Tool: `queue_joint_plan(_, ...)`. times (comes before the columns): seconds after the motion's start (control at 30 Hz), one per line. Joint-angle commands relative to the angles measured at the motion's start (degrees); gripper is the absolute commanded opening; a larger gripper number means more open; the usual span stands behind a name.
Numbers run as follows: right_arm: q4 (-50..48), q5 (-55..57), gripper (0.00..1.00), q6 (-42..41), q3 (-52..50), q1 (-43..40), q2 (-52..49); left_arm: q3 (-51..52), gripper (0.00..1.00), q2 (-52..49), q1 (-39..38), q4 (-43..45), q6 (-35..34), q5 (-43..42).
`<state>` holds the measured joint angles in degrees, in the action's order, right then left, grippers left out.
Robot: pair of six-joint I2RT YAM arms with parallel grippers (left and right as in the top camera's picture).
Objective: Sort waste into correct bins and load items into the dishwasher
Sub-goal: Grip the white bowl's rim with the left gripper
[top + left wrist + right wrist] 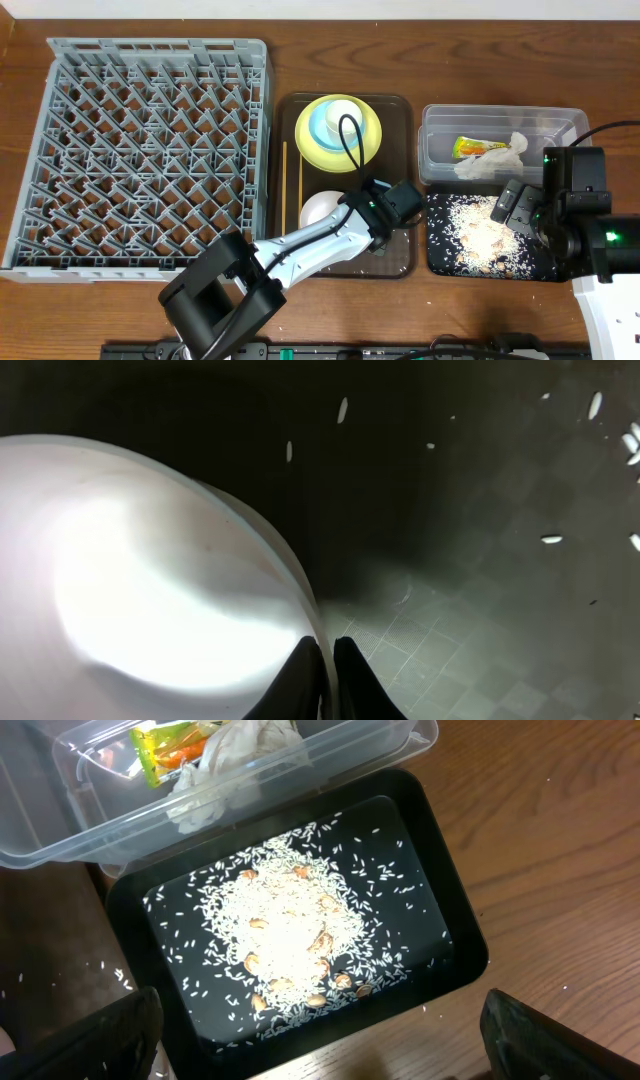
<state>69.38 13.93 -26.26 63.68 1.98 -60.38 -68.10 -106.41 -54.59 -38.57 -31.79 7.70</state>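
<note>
From overhead, the left arm (305, 245) covered one side of the white bowl (318, 207). In the left wrist view the bowl was cut off at the left and bottom edges. The right wrist view cut off the clear tub (350, 750) at its top.

**Brown wood all around, a pale band at the far edge**

I'm working over a wooden tabletop (80, 310), and it shows around the things set on it. The wood is a warm reddish brown with darker grain streaks running through it. Along the far edge in the overhead view there's a pale band (320, 12), off-white and plain; whether it's a wall or another surface, I cannot tell. The light falls soft and even across the wood, leaving only gentle shadows. From my right wrist the same brown surface shows closer up, with fine, clear grain and a faint sheen.
</note>
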Motion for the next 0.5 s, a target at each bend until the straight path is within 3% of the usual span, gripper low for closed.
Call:
queue_joint_plan(0.0,0.07,0.39,0.99,0.20,0.31,-0.46,-0.04,0.39,0.08,-0.66,-0.02,0.20,-1.46,0.74)
queue_joint_plan(0.47,0.07,0.39,0.99,0.20,0.31,-0.46,-0.07,-0.11,0.08,3.41,-0.02,1.18,4.59,0.42)
